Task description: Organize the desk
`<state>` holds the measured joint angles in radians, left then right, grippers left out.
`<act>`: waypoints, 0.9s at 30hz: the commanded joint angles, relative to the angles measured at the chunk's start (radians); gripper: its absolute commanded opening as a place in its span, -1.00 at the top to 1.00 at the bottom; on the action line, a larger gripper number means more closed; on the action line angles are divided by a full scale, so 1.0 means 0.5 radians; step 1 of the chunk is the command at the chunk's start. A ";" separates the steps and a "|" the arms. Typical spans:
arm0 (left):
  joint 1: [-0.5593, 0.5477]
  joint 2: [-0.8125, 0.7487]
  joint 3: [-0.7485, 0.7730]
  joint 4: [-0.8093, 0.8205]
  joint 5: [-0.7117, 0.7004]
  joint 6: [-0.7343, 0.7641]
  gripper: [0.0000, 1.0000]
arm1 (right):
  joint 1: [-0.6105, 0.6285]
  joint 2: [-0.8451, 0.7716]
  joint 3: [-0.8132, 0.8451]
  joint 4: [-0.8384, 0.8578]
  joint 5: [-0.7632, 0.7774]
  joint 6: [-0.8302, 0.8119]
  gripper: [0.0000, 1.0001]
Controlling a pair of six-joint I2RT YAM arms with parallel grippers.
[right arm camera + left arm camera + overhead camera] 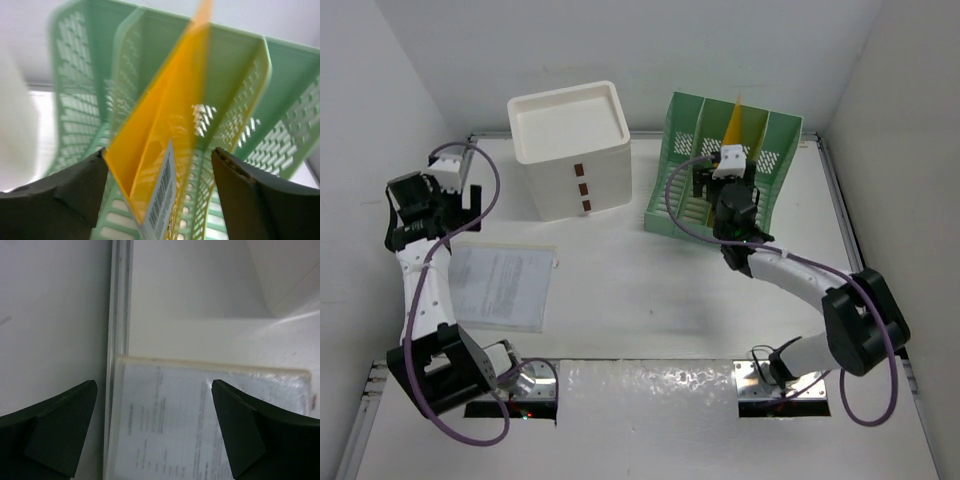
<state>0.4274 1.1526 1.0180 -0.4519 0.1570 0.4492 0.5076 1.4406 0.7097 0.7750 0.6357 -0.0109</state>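
— Where's the surface?
— Flat, matte white, silver-railed, stretching between plain white walls beneath both arms.
— Claws?
— Left claw spread wide over a glossy printed sheet. Right claw open either side of a smooth yellow folder in the green slotted rack.

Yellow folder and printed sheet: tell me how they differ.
The yellow folder stands on edge, leaning, in the green file rack; the printed sheet lies flat on the desk. The folder is yellow with a barcode label; the sheet is white with text. Both are thin, flat paperwork.
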 commanded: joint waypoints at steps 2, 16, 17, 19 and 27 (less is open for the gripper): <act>0.280 0.139 -0.066 -0.313 0.388 0.518 -0.82 | 0.071 -0.224 0.307 -0.668 -0.225 0.157 -0.63; 0.305 0.496 -0.183 -0.425 0.432 0.795 -0.72 | 0.779 0.320 0.669 -0.863 -1.025 0.693 -0.47; 0.311 0.505 -0.189 -0.419 0.432 0.792 -0.72 | 0.843 0.446 0.849 -0.884 -1.108 0.694 -0.46; 0.323 0.514 -0.213 -0.382 0.429 0.792 -0.72 | 0.890 0.839 1.074 -1.025 -1.139 0.703 -0.46; 0.326 0.585 -0.321 -0.281 0.395 0.792 -0.72 | 0.905 1.744 1.847 -0.954 -1.180 1.160 -0.41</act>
<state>0.5800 1.4406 0.8753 -0.6342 0.3347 0.8482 0.9665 2.2826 1.5158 0.2680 0.0528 0.4561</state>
